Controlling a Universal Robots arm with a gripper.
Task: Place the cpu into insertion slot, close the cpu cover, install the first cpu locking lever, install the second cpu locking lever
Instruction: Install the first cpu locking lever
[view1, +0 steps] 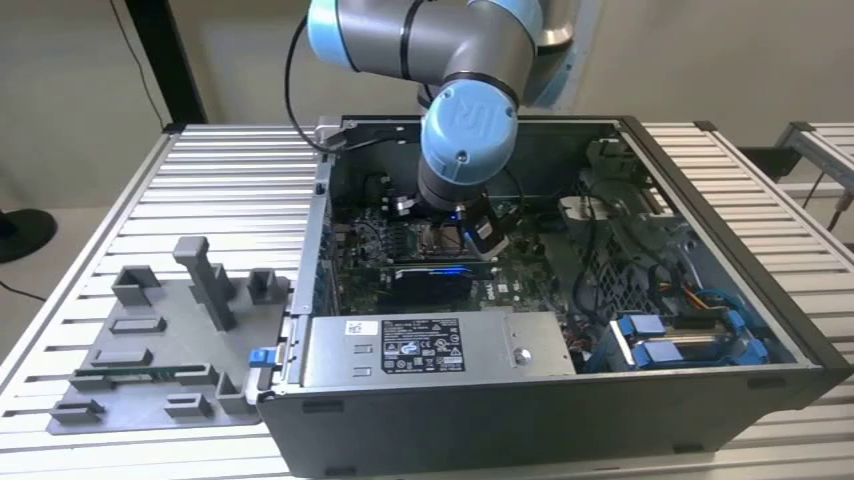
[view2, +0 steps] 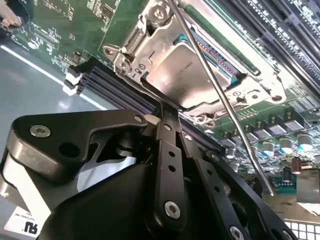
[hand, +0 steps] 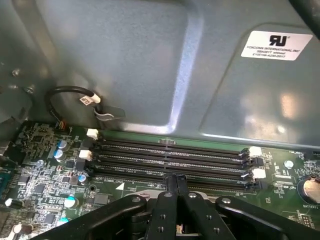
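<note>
A ribbed metal table (view1: 200, 170) carries the open computer case (view1: 747, 330), the arm (view1: 461, 120) reaching down inside. In the second wrist view the clenched gripper (view2: 167, 114) presses at the edge of the cover (view2: 150, 40), the chip (view2: 180, 75) already seated beneath it. One locking lever (view2: 225, 105) stands loose above the cover; latching calls for a firm downward push.

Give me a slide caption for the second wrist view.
Closed gripper at the edge of the cpu cover, cpu seated beneath it, a thin locking lever crossing above.

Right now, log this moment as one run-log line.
arm: inside computer case | gripper: shut, at cover edge | chip: seated in socket | cover: down over chip | lever rod: lying across cover
</note>
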